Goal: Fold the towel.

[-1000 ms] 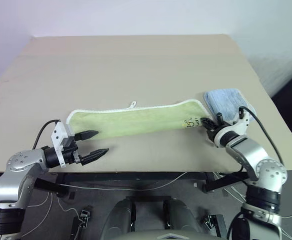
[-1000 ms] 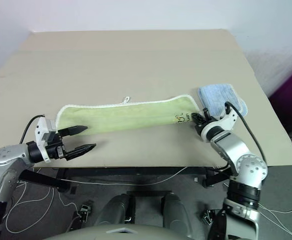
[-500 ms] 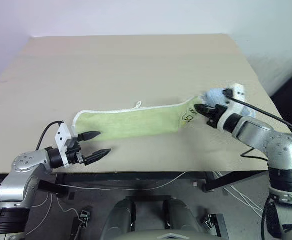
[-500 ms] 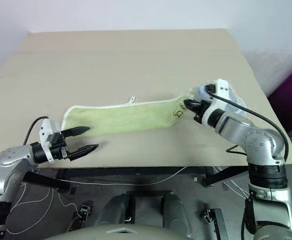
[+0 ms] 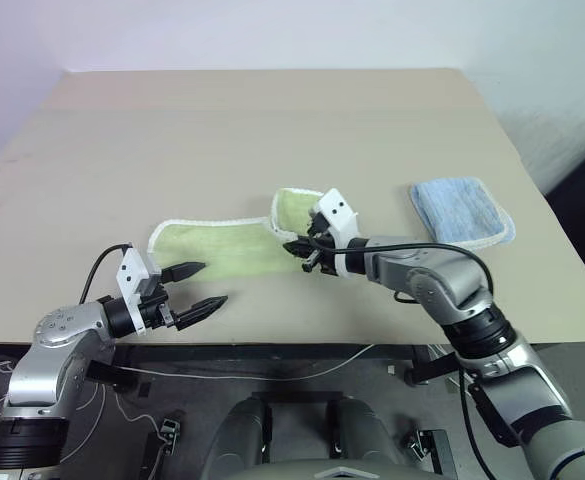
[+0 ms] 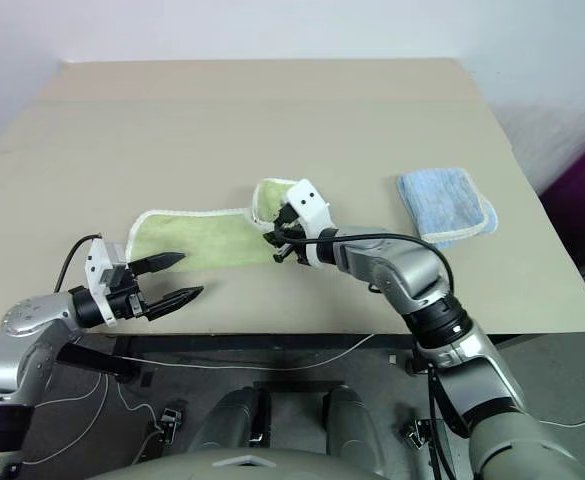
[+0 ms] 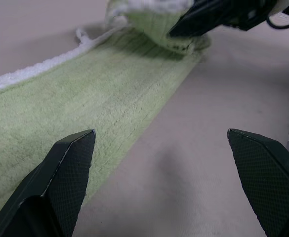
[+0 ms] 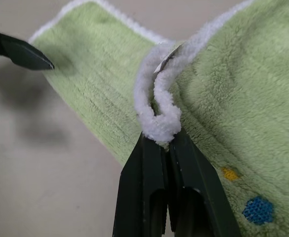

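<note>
Yellow-green towel is lying on the tan table, near the front edge, with its right end lifted and curling back over the flat part. Right gripper is pinching that end: jaws closed tight on the white stitched edging, which is bunching up just above the fingertips in the right wrist view. Left gripper is hovering just in front of the towel's left end, jaws spread wide, gripping nothing; one finger is sitting over the towel's front edge, the other over bare table. Light blue cloth is lying flat, well to the right of the towel, not touching it.
</note>
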{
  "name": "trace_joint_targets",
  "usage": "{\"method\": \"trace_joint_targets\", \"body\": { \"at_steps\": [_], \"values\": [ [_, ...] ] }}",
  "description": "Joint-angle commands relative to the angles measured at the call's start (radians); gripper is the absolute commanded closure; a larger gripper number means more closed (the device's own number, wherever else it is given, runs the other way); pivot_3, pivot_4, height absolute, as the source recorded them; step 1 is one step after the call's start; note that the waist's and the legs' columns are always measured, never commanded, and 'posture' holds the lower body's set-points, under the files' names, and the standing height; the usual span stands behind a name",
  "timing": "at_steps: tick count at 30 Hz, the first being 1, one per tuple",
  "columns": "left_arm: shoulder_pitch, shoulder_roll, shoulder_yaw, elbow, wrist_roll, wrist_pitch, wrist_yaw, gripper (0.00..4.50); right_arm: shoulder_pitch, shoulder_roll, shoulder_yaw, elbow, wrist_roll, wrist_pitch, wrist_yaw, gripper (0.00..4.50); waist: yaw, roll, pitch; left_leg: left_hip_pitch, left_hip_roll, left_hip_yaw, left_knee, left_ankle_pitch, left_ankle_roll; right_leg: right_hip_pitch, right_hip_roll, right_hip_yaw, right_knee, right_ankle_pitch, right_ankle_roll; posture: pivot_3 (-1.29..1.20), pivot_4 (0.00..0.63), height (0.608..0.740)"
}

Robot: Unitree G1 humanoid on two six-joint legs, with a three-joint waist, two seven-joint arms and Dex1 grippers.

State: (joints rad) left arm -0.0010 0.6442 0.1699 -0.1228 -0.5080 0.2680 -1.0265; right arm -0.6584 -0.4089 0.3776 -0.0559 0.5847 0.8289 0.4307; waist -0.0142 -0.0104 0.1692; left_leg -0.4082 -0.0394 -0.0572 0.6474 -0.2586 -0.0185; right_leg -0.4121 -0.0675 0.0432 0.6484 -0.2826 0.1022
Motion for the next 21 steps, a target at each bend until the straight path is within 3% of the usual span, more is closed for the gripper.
{"method": "trace_joint_targets", "body": {
  "at_steps": [1,5,8,15,21],
  "values": [
    [0.024,0.001,0.021,-0.047,-0.006,-0.012,0.013,0.03,-0.012,0.017,-0.031,-0.014,-0.04,-0.02,0.04,4.43,-0.001,0.0,0.0,0.0,0.0,0.0,0.0,0.0,0.0,0.0,0.0,0.0,0.0,0.0,0.0,0.0,0.15,0.74],
    [0.04,-0.002,0.021,-0.06,-0.009,-0.012,0.023,0.03,0.004,0.022,-0.041,-0.025,-0.058,-0.006,0.082,4.43,-0.003,0.0,0.0,0.0,0.0,0.0,-0.001,0.0,0.0,-0.001,0.0,0.0,0.0,0.0,0.0,0.0,0.15,0.74],
    [0.041,-0.004,0.016,-0.066,-0.01,-0.01,0.03,0.03,0.02,0.021,-0.054,-0.044,-0.059,0.01,0.103,3.86,-0.001,0.0,0.0,0.0,0.0,0.0,-0.001,0.0,0.0,0.0,0.0,0.0,0.0,0.0,0.0,0.0,0.15,0.74],
    [0.049,-0.012,0.026,-0.077,-0.028,0.004,0.042,0.03,0.064,-0.026,-0.124,-0.161,-0.047,0.052,0.137,1.59,-0.001,0.0,0.0,0.0,0.0,0.0,-0.001,0.0,0.0,0.0,-0.001,0.0,0.0,0.0,0.0,0.0,0.15,0.74],
    [0.071,-0.076,0.103,-0.114,-0.144,0.074,0.118,0.03,0.052,-0.069,-0.218,-0.225,-0.05,0.001,0.177,1.59,0.0,0.0,0.0,-0.001,0.0,0.0,-0.001,0.0,0.0,-0.001,-0.001,0.0,0.0,0.0,0.0,0.0,0.15,0.74]
  ]
}}
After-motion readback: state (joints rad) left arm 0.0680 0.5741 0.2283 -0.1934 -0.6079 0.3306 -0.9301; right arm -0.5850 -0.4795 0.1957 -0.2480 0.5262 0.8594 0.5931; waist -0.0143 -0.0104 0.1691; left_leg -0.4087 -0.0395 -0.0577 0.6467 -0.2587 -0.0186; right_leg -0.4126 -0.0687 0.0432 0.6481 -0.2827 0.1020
